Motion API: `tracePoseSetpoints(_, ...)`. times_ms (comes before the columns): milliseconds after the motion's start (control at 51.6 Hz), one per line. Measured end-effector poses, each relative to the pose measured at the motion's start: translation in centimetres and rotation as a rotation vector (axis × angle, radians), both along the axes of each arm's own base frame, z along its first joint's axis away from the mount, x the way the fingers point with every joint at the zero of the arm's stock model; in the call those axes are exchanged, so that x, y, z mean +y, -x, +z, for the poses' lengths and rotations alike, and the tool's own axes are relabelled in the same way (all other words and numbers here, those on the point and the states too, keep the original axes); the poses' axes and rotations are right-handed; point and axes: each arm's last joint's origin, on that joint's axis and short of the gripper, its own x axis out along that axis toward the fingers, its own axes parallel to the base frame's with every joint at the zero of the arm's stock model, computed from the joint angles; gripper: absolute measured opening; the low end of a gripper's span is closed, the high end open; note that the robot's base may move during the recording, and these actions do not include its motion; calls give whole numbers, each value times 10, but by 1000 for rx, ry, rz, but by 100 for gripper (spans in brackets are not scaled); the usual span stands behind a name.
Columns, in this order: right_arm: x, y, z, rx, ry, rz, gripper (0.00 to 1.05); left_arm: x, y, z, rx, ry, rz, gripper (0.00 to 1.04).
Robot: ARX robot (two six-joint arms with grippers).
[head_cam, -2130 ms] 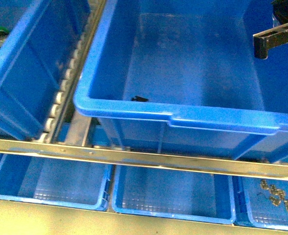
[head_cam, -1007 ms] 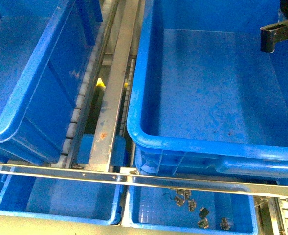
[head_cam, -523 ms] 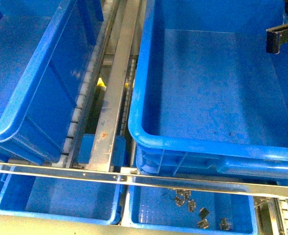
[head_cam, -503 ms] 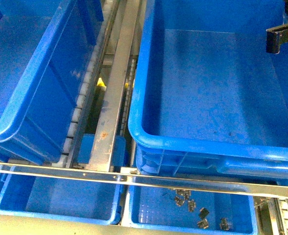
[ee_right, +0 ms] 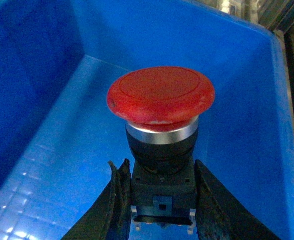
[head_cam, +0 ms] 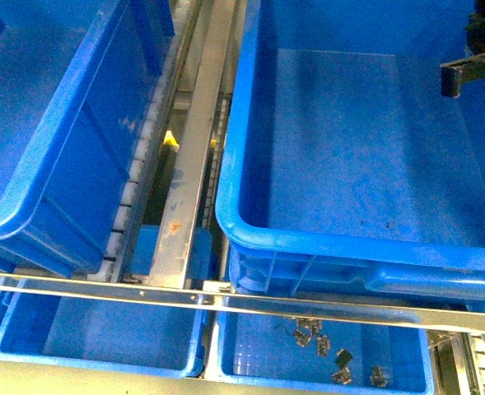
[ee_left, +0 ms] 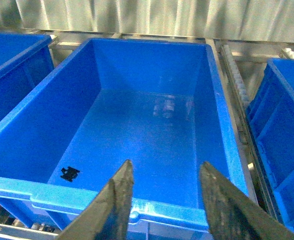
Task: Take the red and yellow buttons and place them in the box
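Note:
The red button (ee_right: 160,95), a red mushroom cap on a black body, is held upright in my right gripper (ee_right: 161,200), whose fingers are shut on the body. It hangs above the smooth floor inside the box (ee_right: 246,75). In the front view the box (head_cam: 324,239) fills the right side, and my right gripper (head_cam: 471,72) shows as a dark bar over its far right part. My left gripper (ee_left: 164,200) is open with nothing between its fingers, over the near rim of another blue crate (ee_left: 137,207). The yellow button is out of view.
A second large blue crate (head_cam: 28,222) stands left of the box across a metal rail (head_cam: 193,164), with a small yellow patch (head_cam: 170,140) in the gap. A small black piece (ee_left: 70,173) lies in the left crate. Shallow blue trays (head_cam: 102,362) sit below, one holding several metal parts (head_cam: 337,362).
The front view swung right about two seconds ago, bringing the box under my right gripper. Since half a second ago the right gripper has shifted slightly left and down.

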Motion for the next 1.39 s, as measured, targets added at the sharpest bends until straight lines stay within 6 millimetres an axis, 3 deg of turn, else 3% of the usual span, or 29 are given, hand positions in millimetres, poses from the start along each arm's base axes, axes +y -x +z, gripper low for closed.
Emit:
tracePoseSetpoints(232,-10,-110,-10,74,6,12,26,0,0,0,0,0,0,95)
tracePoseSetpoints(271,-11,-127,-15,101,12,3,26,0,0,0,0,-1,0,99)
tracePoseSetpoints(387,-13,-178,-34,199,22,-32,26,0,0,0,0,-2,0,97)
tracePoseSetpoints(465,-12,-194,-39,237,28,-47,26,0,0,0,0,-2,0,97)
tracePoseSetpoints(658,-6,-224,-18,262,19,-88,26,0,0,0,0,-2,0,97)
tracePoseSetpoints(697,-4,-227,-15,271,16,-92,26,0,0,0,0,-2,0,97)
tracePoseSetpoints(833,-2,-228,-15,290,-15,-93,44,0,0,0,0,-2,0,97)
tracePoseSetpoints(930,-1,-224,-16,285,-17,-85,25,0,0,0,0,-2,0,97)
tracePoseSetpoints(1026,5,-206,-30,331,16,-52,4,0,0,0,0,-2,0,97)
tracePoseSetpoints(1181,10,-194,-46,364,55,-41,3,0,0,0,0,-2,0,97)
tracePoseSetpoints(1297,10,-190,-36,277,48,-65,25,0,0,0,0,-2,0,97)
tracePoseSetpoints(1394,10,-162,-21,209,-4,-27,46,0,0,0,0,-2,0,97)
